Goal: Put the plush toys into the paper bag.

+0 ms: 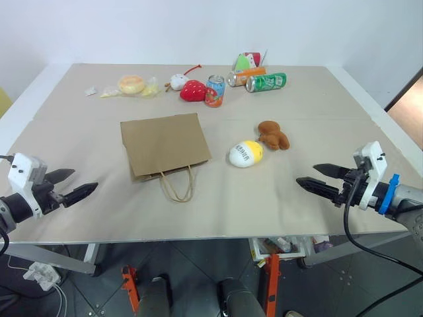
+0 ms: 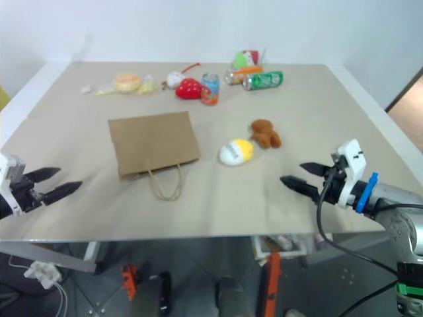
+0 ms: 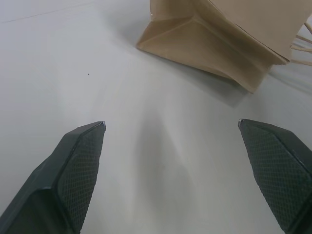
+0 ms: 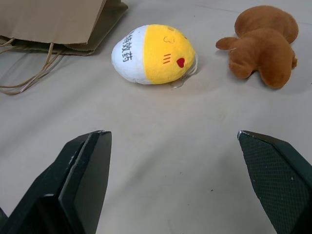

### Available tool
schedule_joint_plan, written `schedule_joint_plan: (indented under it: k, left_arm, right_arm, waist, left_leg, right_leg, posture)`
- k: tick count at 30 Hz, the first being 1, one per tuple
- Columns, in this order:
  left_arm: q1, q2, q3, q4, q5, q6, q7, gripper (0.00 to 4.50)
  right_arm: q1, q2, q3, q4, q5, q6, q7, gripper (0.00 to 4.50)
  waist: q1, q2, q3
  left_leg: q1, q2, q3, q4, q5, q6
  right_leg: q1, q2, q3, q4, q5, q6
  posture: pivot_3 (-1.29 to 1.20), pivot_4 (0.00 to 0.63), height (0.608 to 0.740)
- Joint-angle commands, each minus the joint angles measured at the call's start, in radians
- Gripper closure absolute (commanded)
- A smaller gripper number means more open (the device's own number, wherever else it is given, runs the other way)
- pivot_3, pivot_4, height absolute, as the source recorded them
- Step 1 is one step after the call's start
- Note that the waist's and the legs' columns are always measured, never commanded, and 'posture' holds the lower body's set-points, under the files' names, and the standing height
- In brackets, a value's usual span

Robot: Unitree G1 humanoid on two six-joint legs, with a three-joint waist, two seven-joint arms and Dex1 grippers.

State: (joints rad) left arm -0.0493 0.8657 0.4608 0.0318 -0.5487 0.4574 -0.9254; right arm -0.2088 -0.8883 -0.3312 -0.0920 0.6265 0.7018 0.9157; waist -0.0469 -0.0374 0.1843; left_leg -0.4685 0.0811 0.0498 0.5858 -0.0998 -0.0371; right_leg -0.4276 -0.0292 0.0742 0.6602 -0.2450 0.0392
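Covering the table under a white wall is beige board, where the paper bag lies flat mid-table, the egg-shaped plush and brown plush just right of it, and both the left gripper and right gripper hover spread and empty over bare near-edge corners.

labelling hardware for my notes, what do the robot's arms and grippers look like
Each gripper, left and right, has two black tapered fingers with a fine cross-hatched texture on the inner pads. Behind the fingers sits a white blocky housing on a dark wrist. The right arm also carries a blue clip, a loose black cable looping under it, and a grey metallic forearm.
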Motion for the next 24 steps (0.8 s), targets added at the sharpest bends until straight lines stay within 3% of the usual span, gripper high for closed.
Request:
schedule_joint_plan:
  k: [1,10,16,24]
  left_arm:
    - [-0.001,0.022,-0.003,0.0,0.02,-0.07,-0.06,0.0]
    - [-0.088,0.056,-0.137,0.057,0.167,-0.541,-0.338,0.0]
    - [-0.362,-0.034,-0.35,0.053,0.23,-0.7,-0.411,0.0]
    - [-0.496,-0.115,-0.518,0.206,0.308,-0.873,-0.497,0.0]
  right_arm:
    - [-0.014,-0.03,-0.037,-0.023,0.011,-0.002,0.01,0.05]
    - [-0.09,-0.025,0.039,-0.107,0.056,0.06,0.047,0.05]
    - [-0.12,0.002,0.187,-0.312,0.126,0.114,0.1,0.05]
    - [-0.121,0.036,0.229,-0.322,0.099,0.087,0.061,0.05]
  waist:
    - [0.0,0.0,0.0]
    - [0.001,0.0,0.0]
    - [0.011,0.0,0.0]
    - [0.01,0.0,0.0]
  left_leg:
    - [0.0,0.0,0.0,0.0,0.0,0.0]
    - [0.0,0.0,0.001,0.0,0.0,0.0]
    - [0.0,0.001,0.001,0.0,0.0,0.0]
    - [0.0,0.001,0.001,0.003,0.002,0.003]
  right_leg:
    - [0.0,0.0,0.0,0.0,0.0,0.0]
    - [0.0,0.0,0.0,0.0,0.001,-0.001]
    - [0.002,0.0,-0.002,0.0,0.001,0.0]
    - [0.003,0.002,-0.001,0.0,-0.001,0.003]
  posture:
    - [0.0,0.15,0.74]
    - [0.0,0.15,0.74]
    - [0.0,0.15,0.74]
    - [0.0,0.15,0.74]
